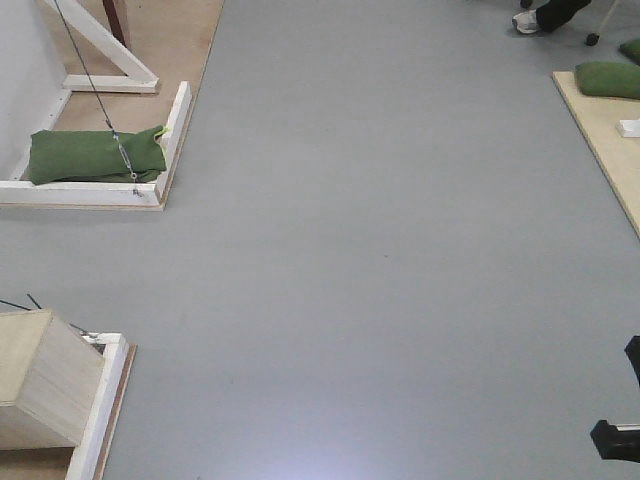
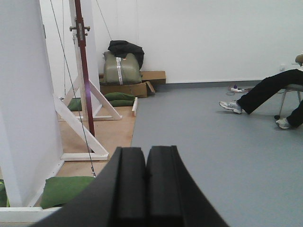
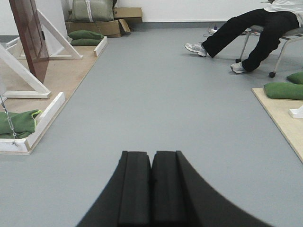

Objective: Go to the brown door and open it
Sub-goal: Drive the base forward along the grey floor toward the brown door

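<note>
I see the left gripper (image 2: pixel 146 176) clenched, pads pressed together on nothing; the right gripper (image 3: pixel 151 182) is the same. The brown door (image 3: pixel 29 35) stands upright, ahead-left, between white braces (image 3: pixel 23 71).

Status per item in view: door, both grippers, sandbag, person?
brown door: standing upright, nothing touching it; latched or not, cannot tell.
left gripper: fingers shut, empty.
right gripper: fingers shut, empty.
green sandbag: lying inside the white frame base.
person: seated, legs stretched out.
</note>
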{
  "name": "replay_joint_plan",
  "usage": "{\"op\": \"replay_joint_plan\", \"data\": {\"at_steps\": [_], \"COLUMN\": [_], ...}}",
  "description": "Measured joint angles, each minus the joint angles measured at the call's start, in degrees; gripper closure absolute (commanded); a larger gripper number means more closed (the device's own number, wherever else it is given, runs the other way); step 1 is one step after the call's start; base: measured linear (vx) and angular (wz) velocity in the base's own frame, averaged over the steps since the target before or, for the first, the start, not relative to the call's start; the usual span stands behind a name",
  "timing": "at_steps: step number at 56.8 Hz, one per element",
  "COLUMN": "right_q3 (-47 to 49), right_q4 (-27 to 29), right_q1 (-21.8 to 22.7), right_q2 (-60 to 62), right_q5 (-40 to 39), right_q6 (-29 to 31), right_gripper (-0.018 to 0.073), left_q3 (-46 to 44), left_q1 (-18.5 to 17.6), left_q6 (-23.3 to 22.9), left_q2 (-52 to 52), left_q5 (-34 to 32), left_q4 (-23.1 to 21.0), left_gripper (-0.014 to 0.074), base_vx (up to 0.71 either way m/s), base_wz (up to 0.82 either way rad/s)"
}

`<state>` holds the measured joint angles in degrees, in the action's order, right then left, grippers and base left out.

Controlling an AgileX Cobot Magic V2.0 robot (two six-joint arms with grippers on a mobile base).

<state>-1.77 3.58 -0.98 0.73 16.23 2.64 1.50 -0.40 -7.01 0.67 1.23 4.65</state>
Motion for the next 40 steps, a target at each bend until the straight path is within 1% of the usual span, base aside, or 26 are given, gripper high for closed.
{"op": "replay_joint_plan", "data": {"at_steps": [40], "right_q3": [0.0], "right_q4": [0.0], "right_q1": [0.0], "right_q2": [0.0], "right_q5": [0.0], "right_q6": [0.0], "right_gripper": [0.0559], "left_q3": [0.0], "left_q1": [0.0], "left_q6": [0.0], "left_q2": [0.0], "left_q5": [0.0], "left_q4": [0.0], "left_gripper": [0.0600], "base_vx": [0.00], "base_wz": [0.00]}}
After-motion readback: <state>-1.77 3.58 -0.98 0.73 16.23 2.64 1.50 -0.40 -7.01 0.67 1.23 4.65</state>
